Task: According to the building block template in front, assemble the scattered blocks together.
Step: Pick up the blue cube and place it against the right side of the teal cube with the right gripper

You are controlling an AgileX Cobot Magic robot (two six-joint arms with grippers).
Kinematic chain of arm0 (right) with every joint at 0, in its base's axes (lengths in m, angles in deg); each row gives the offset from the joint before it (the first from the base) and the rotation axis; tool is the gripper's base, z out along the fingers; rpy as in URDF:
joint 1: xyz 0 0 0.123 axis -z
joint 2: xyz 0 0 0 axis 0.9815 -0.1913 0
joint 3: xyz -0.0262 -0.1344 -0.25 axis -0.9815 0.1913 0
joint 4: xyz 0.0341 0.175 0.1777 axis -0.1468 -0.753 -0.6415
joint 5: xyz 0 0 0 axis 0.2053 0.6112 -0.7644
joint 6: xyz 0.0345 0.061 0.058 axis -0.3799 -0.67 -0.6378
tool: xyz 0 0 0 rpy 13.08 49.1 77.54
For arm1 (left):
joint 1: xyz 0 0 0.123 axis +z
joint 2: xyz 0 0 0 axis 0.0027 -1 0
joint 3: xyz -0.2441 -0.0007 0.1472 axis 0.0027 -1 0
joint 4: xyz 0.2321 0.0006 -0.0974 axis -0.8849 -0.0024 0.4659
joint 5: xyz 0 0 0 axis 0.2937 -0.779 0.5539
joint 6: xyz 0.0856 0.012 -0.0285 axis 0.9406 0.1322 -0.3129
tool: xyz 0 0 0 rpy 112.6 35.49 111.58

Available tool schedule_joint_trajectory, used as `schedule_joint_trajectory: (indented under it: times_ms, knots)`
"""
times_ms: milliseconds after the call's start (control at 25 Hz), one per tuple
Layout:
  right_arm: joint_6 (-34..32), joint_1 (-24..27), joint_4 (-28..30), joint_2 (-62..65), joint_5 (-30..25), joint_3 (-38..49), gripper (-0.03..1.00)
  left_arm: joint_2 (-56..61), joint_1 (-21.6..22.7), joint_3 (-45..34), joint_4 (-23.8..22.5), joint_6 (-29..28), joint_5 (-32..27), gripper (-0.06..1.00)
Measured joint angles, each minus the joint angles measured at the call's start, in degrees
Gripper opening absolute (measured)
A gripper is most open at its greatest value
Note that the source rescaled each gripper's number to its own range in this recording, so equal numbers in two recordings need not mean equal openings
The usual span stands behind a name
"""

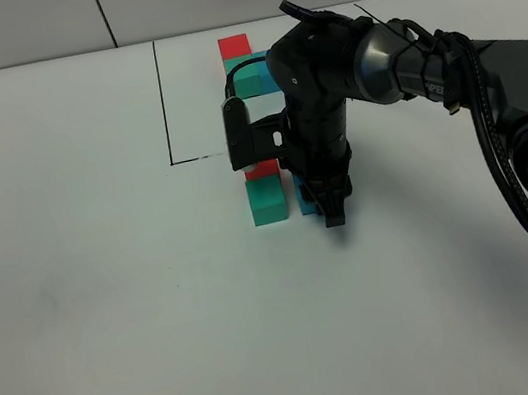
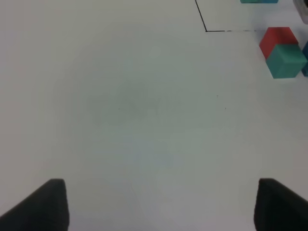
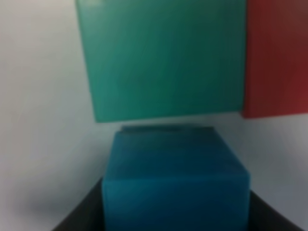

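Blue cube (image 3: pixel 175 183) gripped in right tool (image 1: pixel 333 214), beside green cube (image 3: pixel 163 57)

My right arm (image 1: pixel 405 67) comes in from the right edge of the worktop (image 1: pixel 82 319), wrist bent straight down. Right hand (image 1: pixel 332 211) points at the worktop, clamped on the blue cube (image 3: pixel 175 187). Left hand (image 2: pixel 161 207) hovers above the worktop, fingers (image 2: pixel 41 207) spread wide.

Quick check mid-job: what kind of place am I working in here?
Likely a lab test bench: a white tabletop with a thin black drawn outline, small coloured cubes, and a pale panelled wall behind.
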Motion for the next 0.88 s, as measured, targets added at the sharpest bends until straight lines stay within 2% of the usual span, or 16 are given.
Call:
schedule_joint_trajectory:
  times_ms: [880]
  knots:
    - [0.36,-1.26,-0.14,-0.71,2.76,-0.29,0.0,0.0,0.0,0.0,0.0,0.0,0.0,0.84]
